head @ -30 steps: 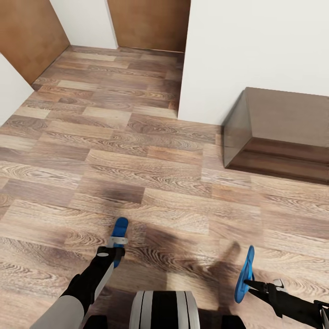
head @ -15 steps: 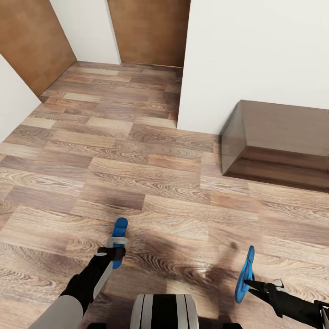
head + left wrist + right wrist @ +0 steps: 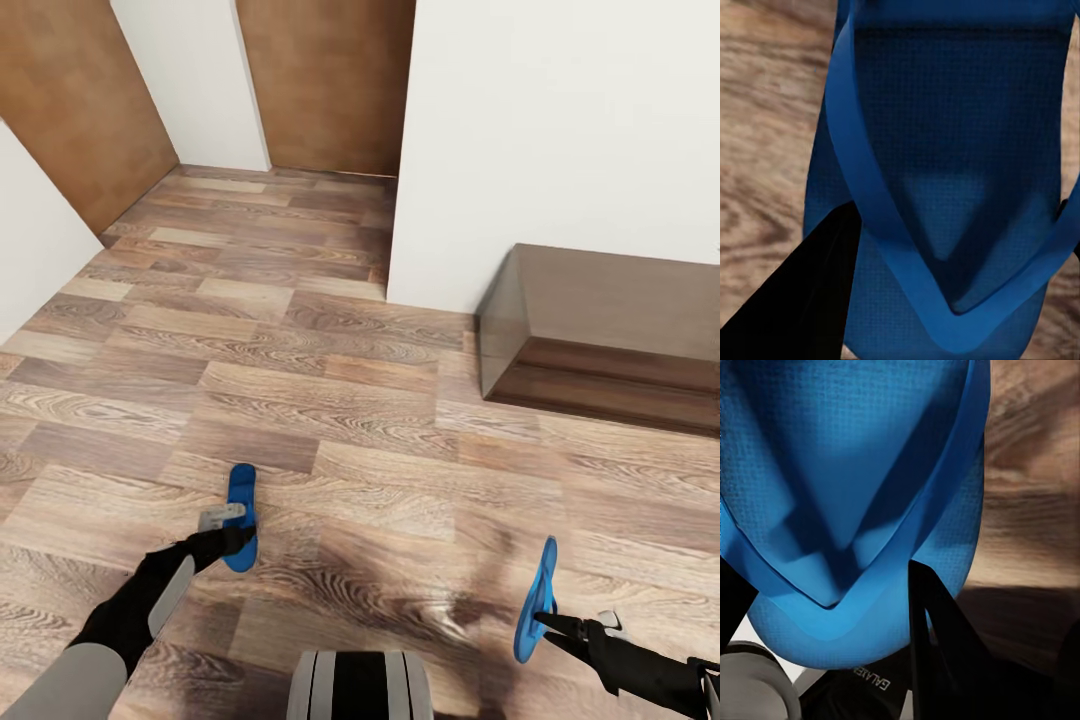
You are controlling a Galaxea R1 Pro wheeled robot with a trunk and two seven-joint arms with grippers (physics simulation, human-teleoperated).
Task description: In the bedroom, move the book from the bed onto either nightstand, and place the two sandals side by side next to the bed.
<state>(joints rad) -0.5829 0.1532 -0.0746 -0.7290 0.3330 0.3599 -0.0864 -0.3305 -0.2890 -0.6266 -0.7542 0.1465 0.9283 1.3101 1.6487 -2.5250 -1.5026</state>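
We carry both sandals over the plank floor (image 3: 330,400), well short of the dark bench (image 3: 610,335). Left gripper (image 3: 232,530) is clamped on one sandal (image 3: 240,515), held flat, far left of the bench. Right gripper (image 3: 545,625) pinches the other sandal (image 3: 535,600) on edge, nearer the bench.

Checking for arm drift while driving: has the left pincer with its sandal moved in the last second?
Yes. The left pincer and its sandal swung leftward, away from the robot's trunk.
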